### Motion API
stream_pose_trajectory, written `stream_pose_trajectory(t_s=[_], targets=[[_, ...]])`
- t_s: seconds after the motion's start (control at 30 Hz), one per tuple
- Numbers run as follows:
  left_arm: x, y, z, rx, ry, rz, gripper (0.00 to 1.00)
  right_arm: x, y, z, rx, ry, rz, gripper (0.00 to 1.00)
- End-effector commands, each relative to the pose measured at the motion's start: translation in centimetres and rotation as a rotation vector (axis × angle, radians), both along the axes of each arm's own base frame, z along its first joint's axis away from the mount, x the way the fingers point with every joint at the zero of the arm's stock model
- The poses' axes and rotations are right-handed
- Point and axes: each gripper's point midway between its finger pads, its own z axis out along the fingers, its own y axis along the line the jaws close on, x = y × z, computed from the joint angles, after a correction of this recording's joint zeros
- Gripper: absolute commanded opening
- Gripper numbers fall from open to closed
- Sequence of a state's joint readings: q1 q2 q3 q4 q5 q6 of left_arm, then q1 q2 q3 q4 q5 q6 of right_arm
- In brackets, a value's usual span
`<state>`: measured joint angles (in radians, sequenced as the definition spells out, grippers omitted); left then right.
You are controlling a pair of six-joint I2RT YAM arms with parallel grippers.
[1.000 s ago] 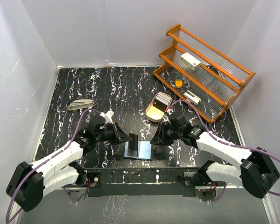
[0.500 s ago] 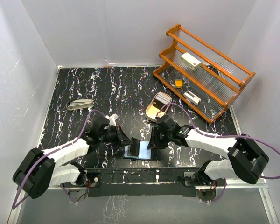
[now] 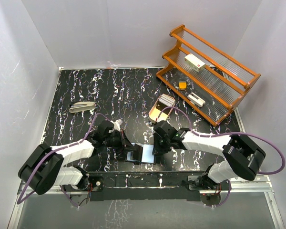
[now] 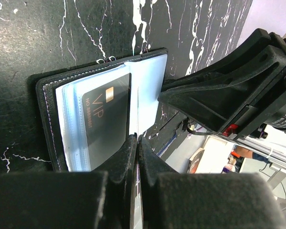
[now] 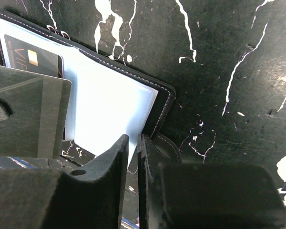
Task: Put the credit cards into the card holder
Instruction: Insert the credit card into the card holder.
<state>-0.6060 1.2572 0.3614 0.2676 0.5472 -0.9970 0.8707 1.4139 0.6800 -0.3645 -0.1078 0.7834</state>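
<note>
The card holder (image 3: 141, 154) lies open on the table (image 3: 86, 86) between your pincers, long axis left to right. Your left pincer (image 3: 129, 146) is clenched tight at its left leaf. Your right pincer (image 3: 156, 147), nearly closed, meets the right edge; you cannot tell whether it grips. One dark card (image 4: 103, 119) sits sleeved.

Lying open on the black marbled counter (image 3: 109, 95), near its front edge: the card holder (image 3: 140, 154), a small black bifold with pale stitching, clear blue-white sleeves turned up. Tucked in its left sleeve, a dark VIP card (image 4: 103, 121) with gold chip showing. Standing on edge over that same half, a grey striped card (image 5: 43, 114), pinched in the closed left end effector (image 4: 136, 139). Right-hand page plain and pale.
</note>
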Motion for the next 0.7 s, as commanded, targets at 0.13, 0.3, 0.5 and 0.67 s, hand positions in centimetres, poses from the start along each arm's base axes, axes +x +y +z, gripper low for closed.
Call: stream_pose_trajectory(t_s=[0.13,0.3,0.5,0.67], targets=[[-0.5,-0.2,-0.4,-0.025,-0.009,-0.029,0.00,1.2,-0.2,0.0,-0.033,-0.064,-0.005,0.11],[-0.4,-0.3,-0.8,-0.024,-0.006,-0.030,0.00,1.1,-0.2,-0.1,-0.030,-0.066,-0.001,0.10],[-0.4,0.0,-1.7,-0.001,-0.007,-0.023,0.00,1.1,-0.2,-0.2,-0.035,-0.066,0.002,0.09],[-0.2,0.4,-2.3,0.029,-0.020,-0.016,0.00,1.1,-0.3,-0.2,-0.035,-0.070,-0.001,0.09]])
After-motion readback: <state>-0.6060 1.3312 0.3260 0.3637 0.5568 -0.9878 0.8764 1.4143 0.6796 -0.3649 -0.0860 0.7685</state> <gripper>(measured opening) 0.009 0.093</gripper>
